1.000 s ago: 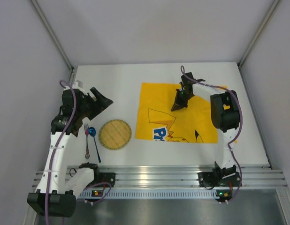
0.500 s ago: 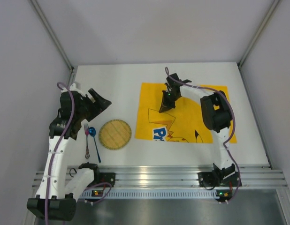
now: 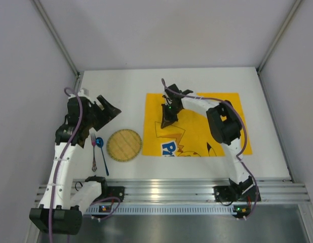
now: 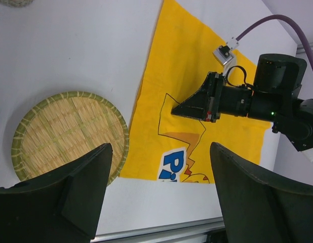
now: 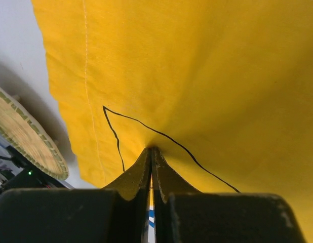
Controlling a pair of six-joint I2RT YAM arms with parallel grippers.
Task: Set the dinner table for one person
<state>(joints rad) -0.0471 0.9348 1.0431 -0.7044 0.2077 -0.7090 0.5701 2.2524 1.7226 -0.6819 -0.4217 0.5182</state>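
**A:** What is the right end effector [image 3: 168, 120] doing?

**B:** It is down on the yellow placemat [image 3: 217, 116], shut and pushing the cloth to the left. In the right wrist view its fingertips [image 5: 146, 164] are pressed together, and the fabric lies flat right at them.

**A:** How does the cloth lie around it?

**B:** Cloth spreads on every side of it, with much more to its right than to its left. The cartoon print runs from under the tips toward the arm bases.

**A:** And the left end effector [image 3: 112, 104]?

**B:** Released. Its two fingers [image 4: 258, 197] stand wide apart with nothing between them, and it hangs above the surface.

**A:** Where is the bench [image 3: 121, 86]?

**B:** It lies beneath both end effectors and reaches out past them all round. Its ribbed rail [image 3: 171, 190] runs on the base side of each.

**A:** What else is there?

**B:** A round woven tray [image 3: 124, 145] lies flat to the left of the right end effector and nearer the bases. It is just beside the cloth's left edge, though I cannot tell if they touch. A fork [image 3: 93, 152] and a blue spoon [image 3: 100, 147] lie side by side, base-ward of the left end effector.
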